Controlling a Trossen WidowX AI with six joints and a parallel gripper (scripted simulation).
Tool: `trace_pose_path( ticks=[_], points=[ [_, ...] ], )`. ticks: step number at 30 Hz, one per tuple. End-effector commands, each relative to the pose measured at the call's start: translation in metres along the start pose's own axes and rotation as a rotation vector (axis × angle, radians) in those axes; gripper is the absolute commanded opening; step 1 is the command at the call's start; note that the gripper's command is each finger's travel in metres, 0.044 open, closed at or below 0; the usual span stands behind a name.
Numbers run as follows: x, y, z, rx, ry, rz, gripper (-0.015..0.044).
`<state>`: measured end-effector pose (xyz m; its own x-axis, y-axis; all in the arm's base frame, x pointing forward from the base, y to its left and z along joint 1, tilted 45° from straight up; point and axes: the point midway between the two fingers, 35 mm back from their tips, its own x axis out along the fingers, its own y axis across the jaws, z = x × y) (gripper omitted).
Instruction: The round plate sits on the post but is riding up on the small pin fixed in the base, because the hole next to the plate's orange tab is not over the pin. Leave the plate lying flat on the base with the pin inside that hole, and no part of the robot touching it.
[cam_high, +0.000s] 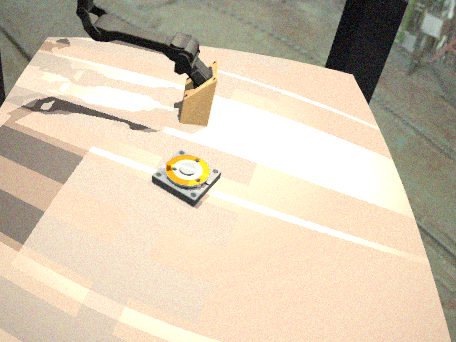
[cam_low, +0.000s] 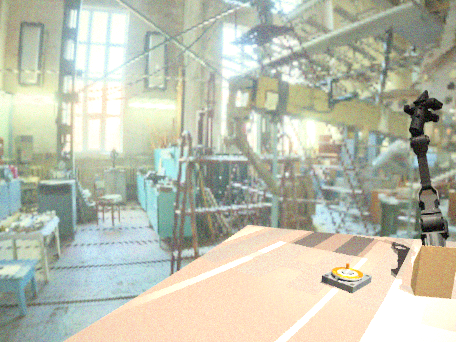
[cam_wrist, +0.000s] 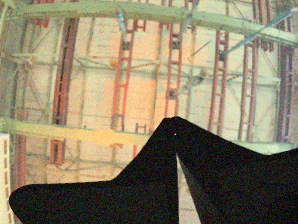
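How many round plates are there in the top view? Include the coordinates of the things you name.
1: the round plate (cam_high: 173, 176) (cam_low: 336, 273) lies on the grey square base (cam_high: 194, 200) (cam_low: 346, 286). Behind the wooden block, others may be hidden.

There is one table (cam_high: 310, 290) (cam_low: 215, 300). On it I count one base (cam_high: 193, 196) (cam_low: 348, 286) with one round plate (cam_high: 205, 172) (cam_low: 360, 274), and one tan block (cam_high: 198, 107) (cam_low: 434, 272) near the upper edge in the top view. The robot arm (cam_high: 135, 39) (cam_low: 424, 170) is also one.
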<state>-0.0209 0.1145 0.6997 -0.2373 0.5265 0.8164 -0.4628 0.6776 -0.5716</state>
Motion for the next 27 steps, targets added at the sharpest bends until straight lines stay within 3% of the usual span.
trace_pose_path(
  ticks=[1,3,8,16,21,27],
  points=[
    [-0.002,0.014,-0.050,0.077,0.177,-0.004,0.0000],
    [-0.011,0.032,-0.107,0.140,0.365,-0.004,0.0000],
    [-0.036,0.055,-0.181,0.202,0.611,-0.011,0.0000],
    [-0.127,0.078,-0.300,0.254,1.080,-0.095,0.0000],
    [-0.212,0.086,-0.360,0.281,1.400,-0.189,0.0000],
    [-0.317,0.091,-0.396,0.288,1.745,-0.323,0.0000]
  ],
)
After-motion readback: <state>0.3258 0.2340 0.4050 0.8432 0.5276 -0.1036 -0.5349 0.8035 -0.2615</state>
